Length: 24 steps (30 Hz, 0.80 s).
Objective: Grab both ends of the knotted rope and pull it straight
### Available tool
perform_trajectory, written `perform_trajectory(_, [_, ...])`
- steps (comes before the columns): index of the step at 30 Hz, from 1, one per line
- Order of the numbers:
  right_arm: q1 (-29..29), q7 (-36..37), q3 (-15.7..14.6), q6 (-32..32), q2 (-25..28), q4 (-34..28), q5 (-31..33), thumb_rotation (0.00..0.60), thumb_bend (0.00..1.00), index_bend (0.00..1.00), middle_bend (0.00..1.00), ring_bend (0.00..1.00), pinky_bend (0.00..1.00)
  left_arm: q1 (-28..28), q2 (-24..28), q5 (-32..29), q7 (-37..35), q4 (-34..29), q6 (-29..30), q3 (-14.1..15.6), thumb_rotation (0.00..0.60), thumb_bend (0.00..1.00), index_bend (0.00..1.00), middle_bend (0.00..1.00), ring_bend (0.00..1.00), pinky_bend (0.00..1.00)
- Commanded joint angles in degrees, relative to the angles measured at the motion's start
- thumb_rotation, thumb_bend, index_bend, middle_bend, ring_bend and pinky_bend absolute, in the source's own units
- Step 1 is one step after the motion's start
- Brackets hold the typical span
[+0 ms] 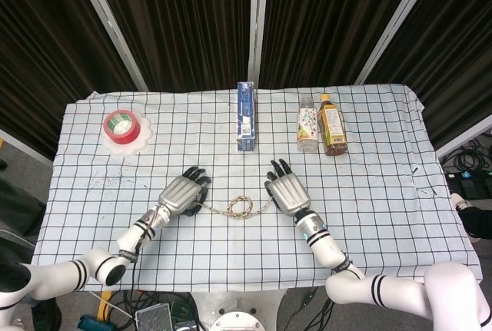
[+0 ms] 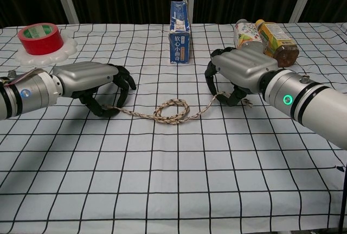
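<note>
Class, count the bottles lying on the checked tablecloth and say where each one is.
2. A clear bottle with a patterned label and an amber drink bottle lie side by side at the back right of the table, beyond the right hand. None seems hidden.
</note>
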Motion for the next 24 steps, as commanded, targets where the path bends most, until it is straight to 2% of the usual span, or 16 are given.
perform_trajectory(1, [0.01,0.14,0.03,0.05,0.1,-0.08,-0.16,0.6,0.5,0.73,0.27,0.04,0.03,0.06,0.02,0.22,-0.27,0.07,0.19,0.03,0.6,0.48,0.66,0.21,0.04,0.0])
perform_trajectory(13, [-0.4,1.12,0.15,0.76,0.76,-0.76,-0.86,0.6,0.51,0.73,0.27,0.04,0.03,1.02,-0.02,1.76,-1.55,0.71,2.27,0.52,0.6,0.49,0.68,0.23,0.04,0.0])
perform_trajectory(24, [-3.28,3.19,0.17,4.86,6.82,-5.6,-2.95,0.6,0.51,0.74,0.27,0.04,0.03,4.51,5.48,3.98,-3.06,-3.29,8.8,0.89,0.6,0.5,0.69,0.24,0.04,0.0])
